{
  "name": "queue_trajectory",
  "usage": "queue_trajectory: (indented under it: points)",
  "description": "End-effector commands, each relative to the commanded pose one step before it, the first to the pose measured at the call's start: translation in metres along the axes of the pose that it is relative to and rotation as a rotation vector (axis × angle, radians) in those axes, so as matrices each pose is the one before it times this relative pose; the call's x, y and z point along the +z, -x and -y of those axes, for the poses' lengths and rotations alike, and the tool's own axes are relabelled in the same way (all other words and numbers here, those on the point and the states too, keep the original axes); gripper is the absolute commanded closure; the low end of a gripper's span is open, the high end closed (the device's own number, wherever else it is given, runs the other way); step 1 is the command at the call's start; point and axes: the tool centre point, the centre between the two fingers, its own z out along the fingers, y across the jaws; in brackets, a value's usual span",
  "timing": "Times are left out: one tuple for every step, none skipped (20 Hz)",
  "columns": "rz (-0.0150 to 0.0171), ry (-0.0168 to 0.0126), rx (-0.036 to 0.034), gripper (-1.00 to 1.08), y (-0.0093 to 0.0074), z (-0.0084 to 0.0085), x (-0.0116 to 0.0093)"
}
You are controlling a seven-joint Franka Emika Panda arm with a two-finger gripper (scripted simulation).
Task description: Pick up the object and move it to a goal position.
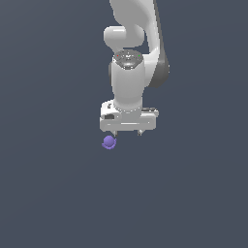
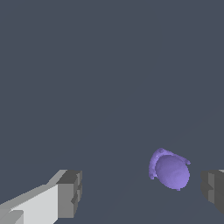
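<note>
The object (image 1: 109, 142), a small purple ball-like lump, rests on the flat grey counter (image 1: 48, 193), and in the exterior view we see it just below the gripper (image 1: 128, 131), toward that view's left, near the finger on that side rather than under the middle of the hand. Moving rightward in that view, the white body of the gripper spans well past the lump, so the lump is off-centre between the two short fingers. In the wrist view we find the object (image 2: 171, 170) inside the gap between the fingers (image 2: 70, 192), clearly apart from one and close beside the other, touching neither as far as we can tell. The gripper (image 2: 142, 190) is spread wide and holds nothing. We judge the coming move turns on this offset: the hand wants a small sideways shift toward the lump, then a descent, before closing. Being rounded, the lump shows no long axis to align with.
</note>
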Motion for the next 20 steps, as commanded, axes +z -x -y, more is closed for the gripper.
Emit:
queue_trajectory:
  points:
    - [0.00000,0.00000,0.00000,-0.92,0.00000,-0.00001,0.00000]
    - [-0.00018,0.00019,-0.00064,-0.92,-0.00011,-0.00011,-0.00027]
    - [-0.00079,0.00080,-0.00279,-0.92,-0.00029,0.00028,-0.00098]
    - [-0.00119,0.00117,-0.00432,-0.92,-0.00052,0.00018,-0.00157]
    - [-0.00173,0.00162,-0.00652,-0.92,-0.00077,0.00040,-0.00232]
    - [-0.00227,0.00197,-0.00903,-0.92,-0.00107,0.00078,-0.00311]
    - [-0.00215,0.00167,-0.00915,-0.92,-0.00109,0.00103,-0.00303]
    - [-0.00171,0.00113,-0.00779,-0.92,-0.00094,0.00107,-0.00248]
    - [-0.00118,0.00062,-0.00579,-0.92,-0.00070,0.00094,-0.00177]
    - [-0.00059,0.00020,-0.00318,-0.92,-0.00038,0.00064,-0.00091]
    - [0.00000,0.00000,0.00000,-0.92,-0.00004,-0.00007,-0.00005]
    - [0.00047,-0.00033,0.00211,-0.92,0.00028,-0.00026,0.00071]
    - [0.00088,-0.00025,0.00485,-0.92,0.00061,-0.00093,0.00140]
    - [0.00128,-0.00021,0.00739,-0.92,0.00092,-0.00156,0.00207]
    - [0.00166,-0.00016,0.00982,-0.92,0.00122,-0.00212,0.00272]
    - [0.00206,-0.00010,0.01235,-0.92,0.00153,-0.00273,0.00338]
    - [0.00245,-0.00004,0.01480,-0.92,0.00183,-0.00331,0.00401]
    - [0.00283,0.00003,0.01717,-0.92,0.00211,-0.00385,0.00463]
    - [0.00324,0.00009,0.01971,-0.92,0.00241,-0.00443,0.00529]
    - [0.00365,0.00021,0.02230,-0.92,0.00270,-0.00504,0.00594]
